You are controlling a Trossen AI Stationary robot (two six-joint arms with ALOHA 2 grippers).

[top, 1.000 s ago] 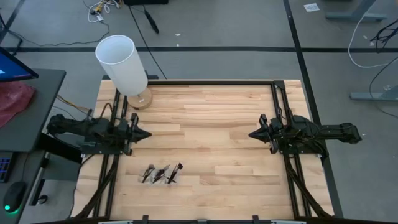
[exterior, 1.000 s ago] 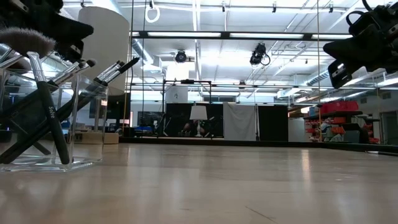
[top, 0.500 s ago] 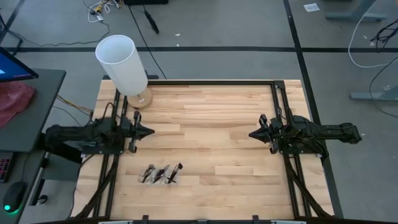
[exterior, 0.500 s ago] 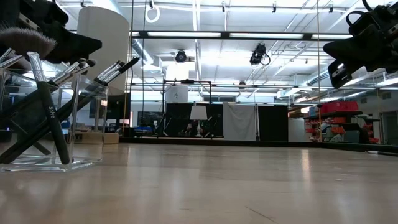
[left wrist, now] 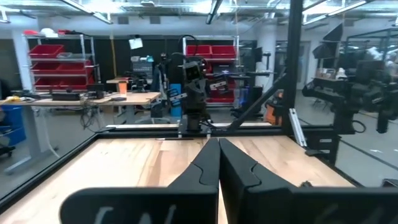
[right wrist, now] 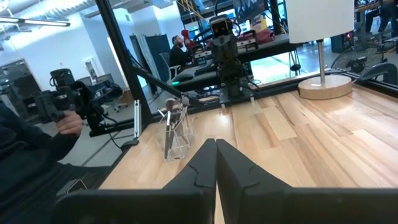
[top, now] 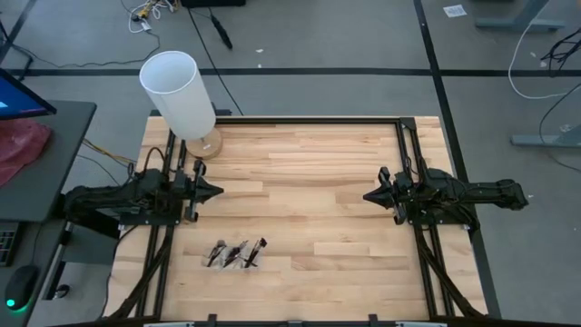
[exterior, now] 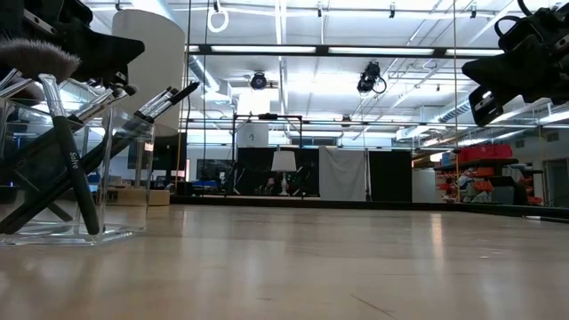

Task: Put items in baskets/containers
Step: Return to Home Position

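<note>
- Brushes (top: 238, 253) stand gathered in the clear tray (exterior: 124, 182) at the lower left of the high view. I can see none lying loose on the bench (top: 318, 173), so the filling looks finished.
- In the low view the tray sits at the far left. The brushes lean crossed inside it with handles on its floor and tufts sticking up past its rim (they tilt because they are taller than the tray's walls). The exact count is hard to tell.
- The left gripper (top: 218, 192) hangs at mid-left of the high view, above the tray in the picture and apart from it. Its fingers (left wrist: 205, 177) are clenched against each other with nothing between them, which suits an arm that is done with its work.
- The right gripper (top: 367, 196) sits at mid-right, well apart from the tray and pointing toward the centre. Its fingers (right wrist: 202, 167) are likewise pressed together on nothing. It appears to be waiting in its rest pose.
- The two arms face each other across the bare middle of the bench, so neither reaches toward the tray.
- The white lamp (top: 179, 91) at the upper left stands on its wooden base at the bench's corner (it is not a container for this job).
</note>
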